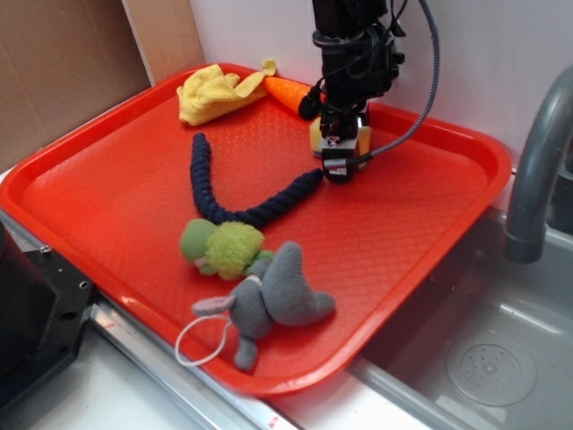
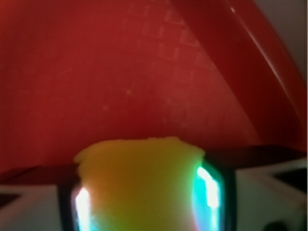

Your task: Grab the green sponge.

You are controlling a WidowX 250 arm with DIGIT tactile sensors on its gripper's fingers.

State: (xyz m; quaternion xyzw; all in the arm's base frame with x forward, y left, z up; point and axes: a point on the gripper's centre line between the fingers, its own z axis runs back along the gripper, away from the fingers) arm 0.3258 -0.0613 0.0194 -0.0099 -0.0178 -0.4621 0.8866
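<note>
Yellow foam of the green sponge (image 2: 144, 183) between gripper (image 2: 149, 197) fingers (image 2: 211, 192) (blurred), above red tray (image 2: 144, 72).

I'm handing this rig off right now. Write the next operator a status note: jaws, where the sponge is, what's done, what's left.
Gripper: down at the back of the red tray, jaws either side of the sponge. The wrist view shows yellow foam filling the gap between the fingers, so it looks shut on it.
Sponge: under the gripper near the tray's far rim, beside the carrot. It looks to be at tray level; a lift is not evident.
Done: approach and, apparently, the grasp.
Left: confirm the hold and lift clear.
Nearby: yellow rag, blue rope, green plush, grey plush, all apart from the gripper.
</note>
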